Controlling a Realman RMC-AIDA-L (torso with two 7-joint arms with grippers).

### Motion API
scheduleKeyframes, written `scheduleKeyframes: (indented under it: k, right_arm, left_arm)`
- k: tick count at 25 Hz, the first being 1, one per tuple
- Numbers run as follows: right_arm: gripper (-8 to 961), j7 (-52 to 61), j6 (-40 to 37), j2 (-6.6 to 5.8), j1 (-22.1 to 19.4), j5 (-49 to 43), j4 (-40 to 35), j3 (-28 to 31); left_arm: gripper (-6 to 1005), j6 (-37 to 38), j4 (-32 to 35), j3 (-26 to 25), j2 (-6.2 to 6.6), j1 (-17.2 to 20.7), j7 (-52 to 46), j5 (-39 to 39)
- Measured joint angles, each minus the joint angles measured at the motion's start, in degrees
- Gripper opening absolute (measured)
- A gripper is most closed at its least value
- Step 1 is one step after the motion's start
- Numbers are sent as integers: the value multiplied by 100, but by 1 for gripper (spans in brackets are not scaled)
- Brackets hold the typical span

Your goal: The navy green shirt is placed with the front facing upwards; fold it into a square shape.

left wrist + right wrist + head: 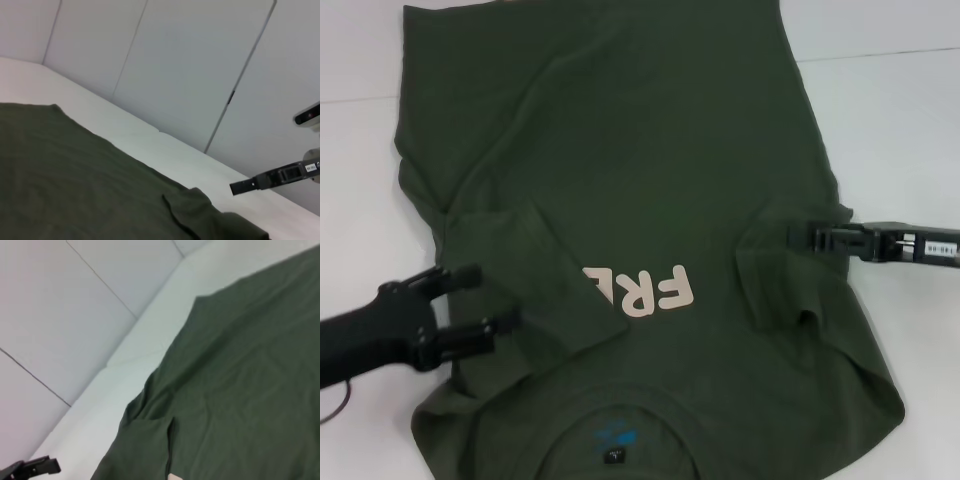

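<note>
The navy green shirt lies flat on the white table, front up, collar toward me. Its pale letters read "FRE"; the rest sits under a folded flap. Both sleeves are turned inward: one on the left, one on the right. My left gripper is open at the left sleeve's edge, with nothing between its fingers. At the top of the right sleeve fold, my right gripper looks shut and holds no cloth. It hangs just off the shirt in the left wrist view.
White table shows bare on the right and along the left edge. A grey panelled wall rises behind the table. A thin cable trails by my left arm.
</note>
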Motion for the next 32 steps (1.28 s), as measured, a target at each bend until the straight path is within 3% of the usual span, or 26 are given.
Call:
scheduleKeyframes:
  k: [4, 11, 25, 32]
  right_arm:
    - [712, -373, -73, 72, -342, 261, -31, 26]
    - [714, -402, -257, 37, -573, 461, -1, 231]
    - [712, -340, -608, 52, -445, 498, 6, 375]
    - [711, -339, -620, 74, -408, 498, 6, 372]
  left_arm:
    - [917, 191, 136, -30, -22, 247, 70, 97]
    - [916, 297, 315, -147, -61, 559, 99, 461]
    - [912, 235, 464, -901, -83, 870, 445, 1318]
    - [905, 5, 419, -962, -101, 891, 459, 1585]
